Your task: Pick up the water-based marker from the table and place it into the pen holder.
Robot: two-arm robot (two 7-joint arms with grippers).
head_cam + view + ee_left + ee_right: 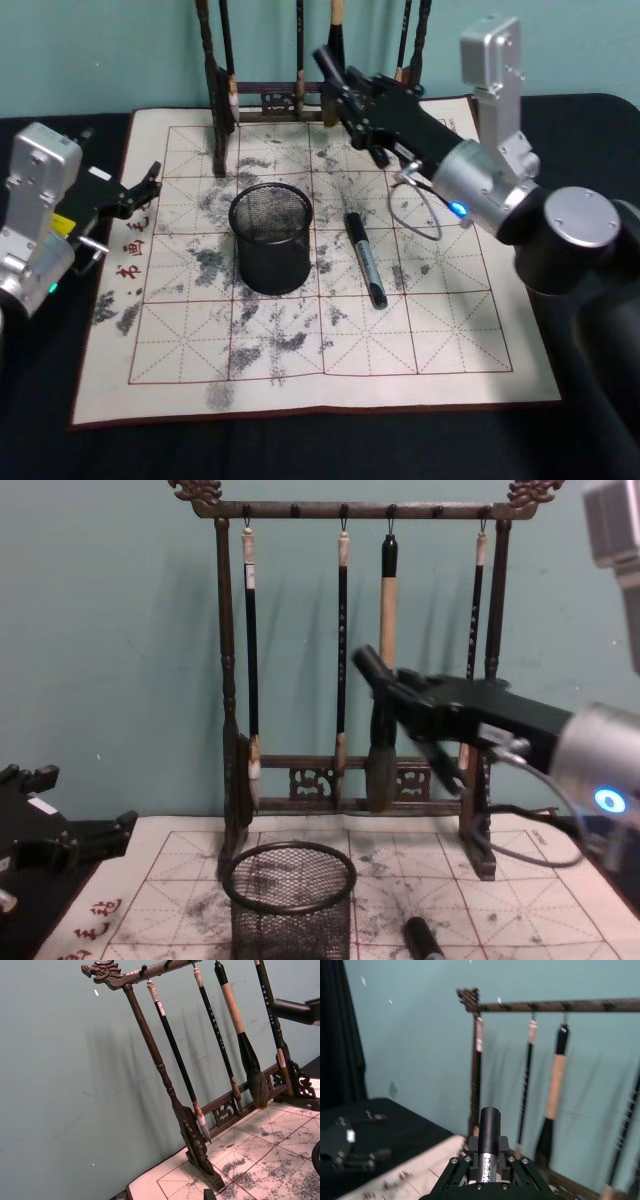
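**Room is opening above the cup while the rack is crowding the back.**

You are getting a clear way down into the pen holder (271, 268), with bare mat (450, 330) lying in front and to its left. The brush rack (219, 130) is standing just behind, its brushes (388, 660) hanging close beside the right gripper (350, 95), which is holding a marker (489, 1132) aloft. A second marker (366, 260) is lying just right of the holder. The left gripper (145, 185) is sitting well apart at the mat's left edge.

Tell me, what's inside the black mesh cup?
Nothing shows inside the pen holder but mesh; its near side hides some of the bottom. A marker lies on the mat beside it; the right gripper holds another by the brush rack. The left gripper idles at left.
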